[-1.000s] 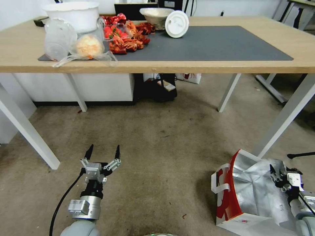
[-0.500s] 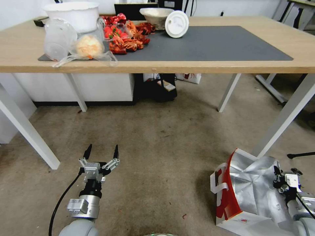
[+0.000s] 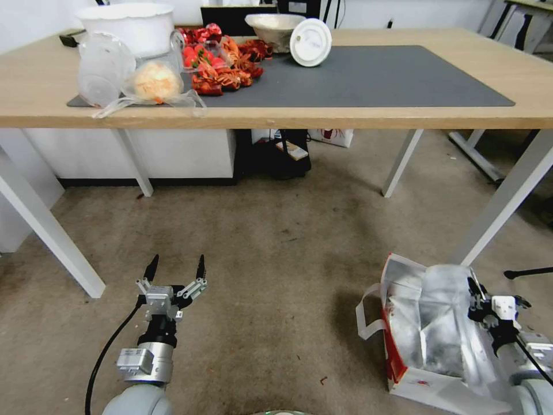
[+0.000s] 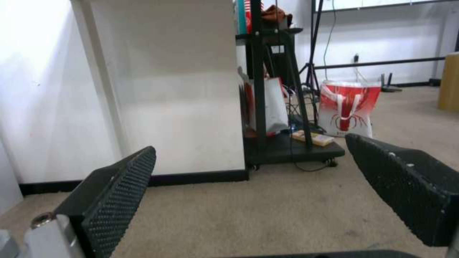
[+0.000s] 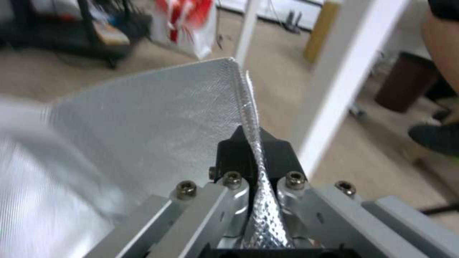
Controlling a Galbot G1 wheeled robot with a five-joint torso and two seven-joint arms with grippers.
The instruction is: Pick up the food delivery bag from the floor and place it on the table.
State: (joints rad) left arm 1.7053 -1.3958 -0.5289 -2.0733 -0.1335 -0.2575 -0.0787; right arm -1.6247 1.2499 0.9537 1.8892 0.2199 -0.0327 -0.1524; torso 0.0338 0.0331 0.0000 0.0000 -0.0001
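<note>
Grasp made, lift and placing not yet done. My right end effector (image 3: pixel 477 301) pinches foil rim of food delivery bag (image 3: pixel 429 328); fold clamped between pads in right wrist view. Bag on floor (image 3: pixel 276 265) near right, beside leg of tabletop (image 3: pixel 368 118). Foil lining crumpled, mouth open, white handle loop hanging left, red side panel low. My left end effector (image 3: pixel 175 270) spread wide, empty, near left above floor.

Head cam: set high, aimed fwd and down; table (image 3: pixel 368 118) edge seen at top, floor (image 3: pixel 276 248) below, both arms at bottom.
L wrist cam: held low, near level, aimed out betw. the left gripper (image 4: pixel 249 193) fingers.
R wrist cam: v. close on the food delivery bag (image 5: pixel 157 118) foil edge.
Shared: carpet seen by all; bag (image 3: pixel 429 323) by head and R wrist.
</note>
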